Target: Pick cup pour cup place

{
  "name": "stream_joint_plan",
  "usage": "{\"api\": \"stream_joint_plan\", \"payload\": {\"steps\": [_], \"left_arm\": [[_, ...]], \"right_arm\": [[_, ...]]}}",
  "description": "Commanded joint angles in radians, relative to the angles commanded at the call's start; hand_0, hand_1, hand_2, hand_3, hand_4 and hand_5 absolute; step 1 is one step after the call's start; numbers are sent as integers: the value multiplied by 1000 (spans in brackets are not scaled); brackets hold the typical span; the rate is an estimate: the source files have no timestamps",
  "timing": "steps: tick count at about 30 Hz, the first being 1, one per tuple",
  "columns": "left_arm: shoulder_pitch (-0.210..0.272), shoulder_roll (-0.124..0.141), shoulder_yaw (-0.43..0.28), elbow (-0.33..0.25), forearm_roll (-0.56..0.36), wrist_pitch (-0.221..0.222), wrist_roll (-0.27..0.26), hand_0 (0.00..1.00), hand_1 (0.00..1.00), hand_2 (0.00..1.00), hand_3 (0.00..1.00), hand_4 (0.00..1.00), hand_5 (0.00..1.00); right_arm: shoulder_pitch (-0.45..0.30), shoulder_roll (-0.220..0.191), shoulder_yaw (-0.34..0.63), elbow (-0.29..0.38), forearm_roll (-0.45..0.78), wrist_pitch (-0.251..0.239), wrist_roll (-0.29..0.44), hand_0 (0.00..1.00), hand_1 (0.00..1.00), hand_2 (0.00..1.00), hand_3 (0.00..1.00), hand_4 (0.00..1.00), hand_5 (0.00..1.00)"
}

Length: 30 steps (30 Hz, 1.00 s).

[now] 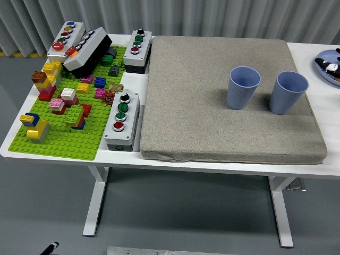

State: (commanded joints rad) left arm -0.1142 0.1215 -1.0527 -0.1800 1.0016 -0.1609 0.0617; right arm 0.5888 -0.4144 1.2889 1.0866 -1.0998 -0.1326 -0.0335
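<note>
The white table [212, 166] shows its near edge at the bottom. On it lies a large grey fabric pad [212, 106], and the task's things stand on the right part of this pad. These are two light blue plastic cups, both upright with the mouth up. The right blue cup [288, 92] is close to the pad's right edge, and the left blue cup [244, 86] is just beside it, not touching. As far as the view reaches inside them, I see nothing in either cup, but the bottoms are partly hidden.

Further back, at the picture's right edge, there is a pale blue round plate [321, 57]. A dark and white shape over it is probably the right hand [333, 65]. So little of it shows that I cannot tell if it is wide or closed, and it holds no cup. Of the left hand only a fingertip is in view, at the bottom left edge.

Both cups lie to the left of this hand and nearer to the robot. The right cup is the closer one, so I judge that the right arm must reach for it from the side, because its long axis is vertical.
</note>
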Motion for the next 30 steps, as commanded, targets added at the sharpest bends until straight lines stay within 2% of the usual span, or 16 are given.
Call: {"api": "stream_joint_plan", "payload": {"steps": [5, 6, 11, 12, 13, 17, 18, 30], "left_arm": [[-4, 0, 5, 0, -4, 1, -2, 873, 835, 895, 791, 648, 998], [-4, 0, 5, 0, -4, 1, -2, 872, 835, 894, 791, 648, 998], [-5, -2, 10, 0, -8, 2, -3, 872, 835, 894, 791, 648, 998], [-5, -3, 11, 0, -8, 2, -3, 873, 835, 895, 792, 647, 998], [-4, -3, 11, 0, -9, 2, -3, 873, 835, 895, 792, 647, 998], [-5, -4, 12, 0, -8, 1, -2, 873, 835, 895, 792, 647, 998], [-5, -4, 13, 0, -8, 1, -2, 872, 835, 895, 793, 646, 998], [-3, -4, 21, 0, -18, 1, -2, 872, 836, 896, 794, 645, 998]], "right_arm": [[81, 15, 40, -62, 45, -51, 37, 920, 891, 973, 981, 876, 363], [83, 16, 42, -64, 47, -54, 38, 894, 853, 917, 926, 875, 379], [118, 51, 75, -106, 170, -213, 90, 894, 853, 917, 926, 875, 379], [120, 56, 77, -108, 180, -233, 94, 802, 753, 731, 755, 822, 881], [120, 63, 78, -110, 183, -242, 90, 802, 753, 731, 755, 822, 881], [123, 78, 72, -114, 194, -250, 91, 802, 753, 731, 755, 822, 881], [124, 82, 72, -115, 199, -248, 92, 796, 741, 715, 738, 811, 998], [112, 95, 77, -113, 189, -234, 82, 803, 744, 724, 742, 805, 998]]}}
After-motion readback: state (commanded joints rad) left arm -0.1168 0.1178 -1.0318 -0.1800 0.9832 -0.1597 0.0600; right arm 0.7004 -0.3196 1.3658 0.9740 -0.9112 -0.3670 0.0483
